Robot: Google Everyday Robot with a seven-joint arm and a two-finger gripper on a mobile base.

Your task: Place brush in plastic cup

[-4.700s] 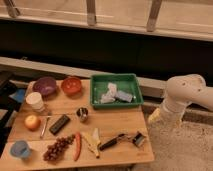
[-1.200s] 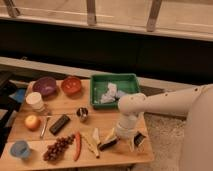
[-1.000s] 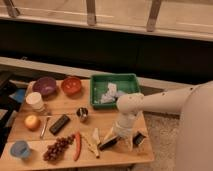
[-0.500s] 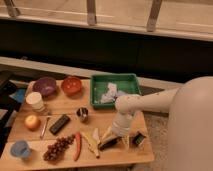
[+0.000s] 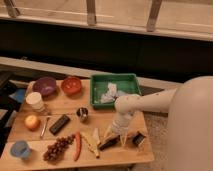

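Note:
The brush point(image 5: 111, 142) lies on the wooden table point(image 5: 60, 107) near its front right edge, with its black handle pointing left and its boxy dark head point(image 5: 138, 139) at the right. My gripper point(image 5: 116, 134) hangs down from the white arm directly over the brush's middle. It is open, with its pale fingers point(image 5: 107, 132) spread on either side of the handle. The light-blue plastic cup point(image 5: 20, 149) stands at the table's front left corner, far from the gripper.
A green tray point(image 5: 131, 80) holding crumpled white items is behind the gripper. A steel cup point(image 5: 82, 114), black bar point(image 5: 60, 124), banana point(image 5: 90, 143), red pepper point(image 5: 77, 145), grapes point(image 5: 56, 148), orange fruit point(image 5: 32, 122), white cup point(image 5: 35, 100), purple bowl point(image 5: 45, 86) and orange bowl point(image 5: 71, 85) are spread across the table.
My arm has swung in from the right side over the table and come down over the brush. In the last second it has shifted slightly left and lower.

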